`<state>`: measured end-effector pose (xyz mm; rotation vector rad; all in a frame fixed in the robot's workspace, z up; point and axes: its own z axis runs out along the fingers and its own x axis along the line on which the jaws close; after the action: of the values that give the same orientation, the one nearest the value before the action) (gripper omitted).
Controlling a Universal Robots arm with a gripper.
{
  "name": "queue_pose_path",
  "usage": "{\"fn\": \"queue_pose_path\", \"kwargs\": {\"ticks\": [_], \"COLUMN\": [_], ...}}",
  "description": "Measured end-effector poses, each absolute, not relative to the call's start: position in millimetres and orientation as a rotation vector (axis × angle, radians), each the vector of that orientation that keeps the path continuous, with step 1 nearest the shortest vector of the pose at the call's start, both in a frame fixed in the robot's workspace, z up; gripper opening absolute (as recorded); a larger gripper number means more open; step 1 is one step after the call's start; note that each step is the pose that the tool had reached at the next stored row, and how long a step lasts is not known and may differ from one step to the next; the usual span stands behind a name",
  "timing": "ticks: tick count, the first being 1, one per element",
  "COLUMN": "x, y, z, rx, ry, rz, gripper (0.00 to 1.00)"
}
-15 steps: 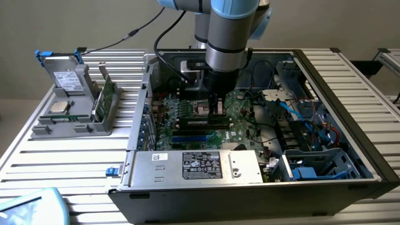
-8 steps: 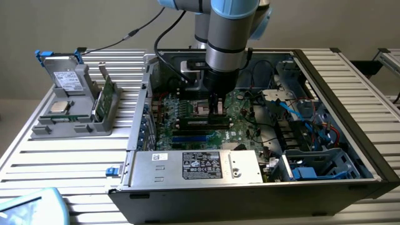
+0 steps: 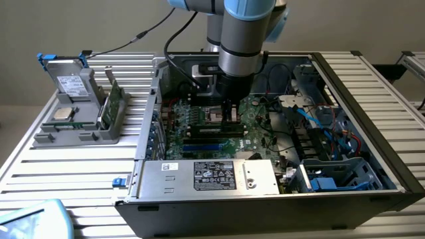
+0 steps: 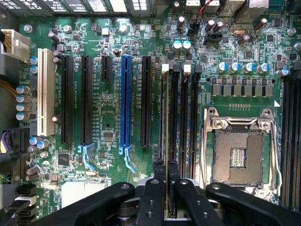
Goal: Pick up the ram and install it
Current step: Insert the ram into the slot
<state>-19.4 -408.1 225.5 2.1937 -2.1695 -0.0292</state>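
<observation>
In the wrist view the ram (image 4: 165, 117) appears edge-on, a thin green stick standing along the leftmost memory slot of the motherboard (image 4: 108, 117). My gripper (image 4: 165, 165) is shut on its near end, with a black finger (image 4: 158, 188) pressed against each side. The exterior view has the gripper (image 3: 232, 118) reaching straight down inside the open computer case (image 3: 371, 114), low over the memory slots (image 3: 216, 130) beside the processor socket (image 3: 216, 113). From there the stick itself shows as a dark strip running out past the fingers.
The empty processor socket (image 4: 237, 153) lies just beside the memory slots, and more black slots (image 4: 188, 117) run parallel. A blue expansion slot (image 4: 125, 101) sits further off. Outside the case, a grey holder (image 3: 76, 124) carries a wider green card (image 3: 111, 102) and a silver processor chip (image 3: 63, 113). The power supply (image 3: 209, 177) fills the case's front left.
</observation>
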Motion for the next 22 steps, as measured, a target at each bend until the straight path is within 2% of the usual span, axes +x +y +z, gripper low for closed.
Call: {"fn": "queue_pose_path", "kwargs": {"ticks": [22], "x": [-19.2], "y": [-408.1], "z": [223.0], "rx": [2.194], "ry": [-2.169], "rz": [-0.029], "gripper": [0.14]}}
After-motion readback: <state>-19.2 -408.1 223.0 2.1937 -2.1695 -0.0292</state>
